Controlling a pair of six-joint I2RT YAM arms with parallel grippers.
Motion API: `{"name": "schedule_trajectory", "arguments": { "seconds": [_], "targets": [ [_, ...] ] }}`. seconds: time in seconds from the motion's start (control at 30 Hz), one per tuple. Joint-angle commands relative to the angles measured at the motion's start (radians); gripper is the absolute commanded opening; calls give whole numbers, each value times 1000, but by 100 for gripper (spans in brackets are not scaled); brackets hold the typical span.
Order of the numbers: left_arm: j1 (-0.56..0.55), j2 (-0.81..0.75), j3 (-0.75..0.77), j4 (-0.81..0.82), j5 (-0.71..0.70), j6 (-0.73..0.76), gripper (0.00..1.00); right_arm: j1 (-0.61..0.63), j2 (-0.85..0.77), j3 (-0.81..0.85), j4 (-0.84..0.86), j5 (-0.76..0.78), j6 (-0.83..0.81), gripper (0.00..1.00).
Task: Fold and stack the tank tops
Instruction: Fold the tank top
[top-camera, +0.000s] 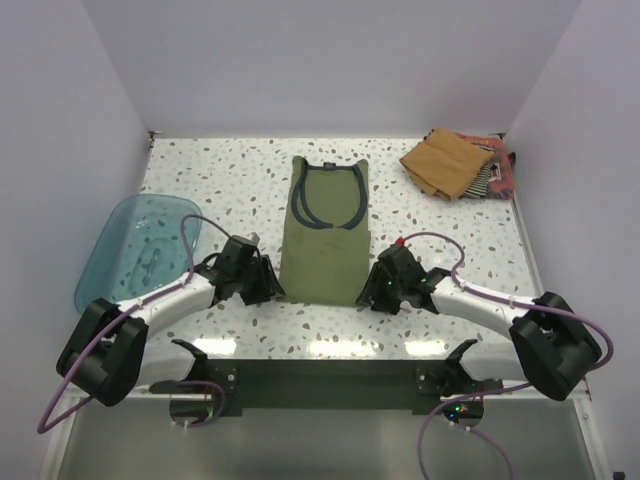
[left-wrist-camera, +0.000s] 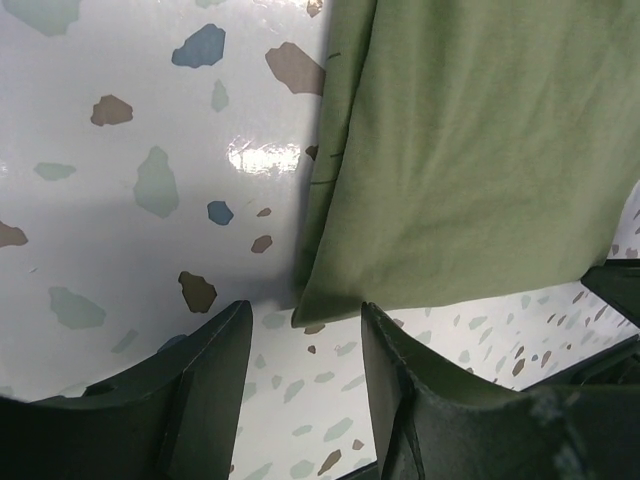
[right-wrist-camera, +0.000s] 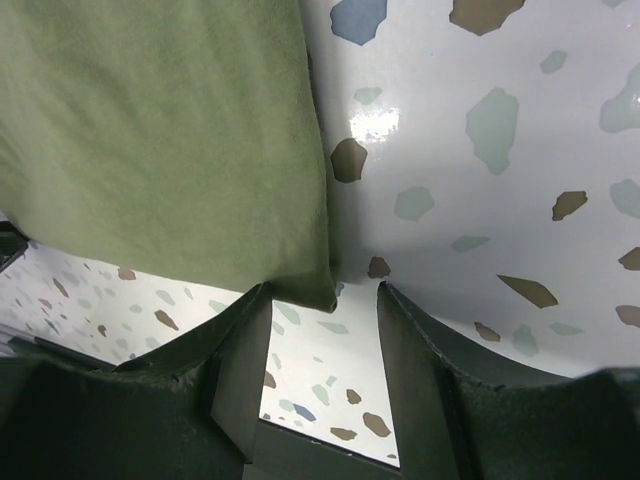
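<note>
While the olive tank top (top-camera: 325, 235) lies spread flat on the table (top-camera: 220, 180), neckline at its far end, the fold looks about to begin with a grab of the near hem. At the top's near-left corner sits the left claw (top-camera: 268, 287), at its near-right corner the right claw (top-camera: 377, 288). Both have their fingers apart and hold nothing, each corner lying just ahead of the gap. Next, I judge, both must slide forward over the corners, pinch and lift evenly. Beyond the olive top's far-right side the remaining tank tops (top-camera: 462, 165) sit heaped.
</note>
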Motion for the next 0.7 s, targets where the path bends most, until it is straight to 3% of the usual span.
{"name": "schedule_trajectory", "arguments": {
  "seconds": [0.0, 0.23, 0.47, 0.53, 0.67],
  "targets": [
    [-8, 14, -22, 21, -26, -31, 52, 6, 5, -30, 37, -5, 39, 50],
    [-23, 44, -37, 54, -36, -57, 49, 6, 13, -46, 49, 5, 47, 44],
    [-43, 87, -47, 76, -53, -68, 36, 8, 27, -59, 72, 9, 50, 40],
    [-51, 90, -47, 76, -57, -69, 33, 8, 31, -59, 80, 18, 47, 34],
    [-62, 92, -40, 82, -51, -66, 13, 6, 41, -40, 77, 31, 27, 11]
  ]
}}
